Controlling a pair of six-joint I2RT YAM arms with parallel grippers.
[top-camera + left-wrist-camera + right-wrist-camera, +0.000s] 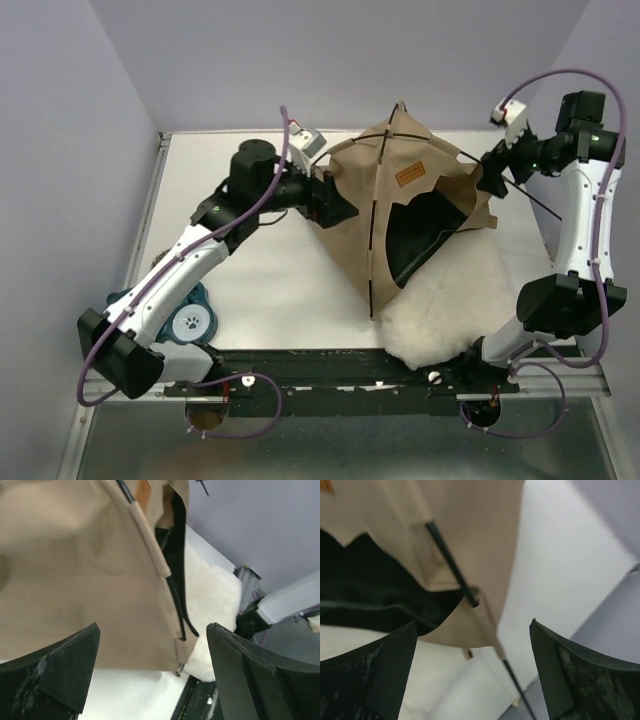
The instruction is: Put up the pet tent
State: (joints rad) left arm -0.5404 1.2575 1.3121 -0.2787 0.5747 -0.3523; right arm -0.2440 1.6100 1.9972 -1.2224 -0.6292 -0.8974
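The tan-brown fabric pet tent [400, 215] stands raised toward the far middle of the white bench [260, 290]. Its thin black poles [377, 230] cross at the peak, and a small brown leather label [410, 173] shows on top. Its near right side meets a white fluffy cushion [450, 310]. My left claw [152, 675] gapes wide just beside the tent's left wall, gripping nothing. My right claw [472, 675] is equally wide at the right corner, where a pole end pokes out.

I see a white fluffy cushion [460, 300] lying on the white bench [270, 290], reaching toward its near right edge. Near the bench's left front corner sits a teal item with a white paw-print face [192, 322]. Lavender walls [60, 150] stand around the bench.
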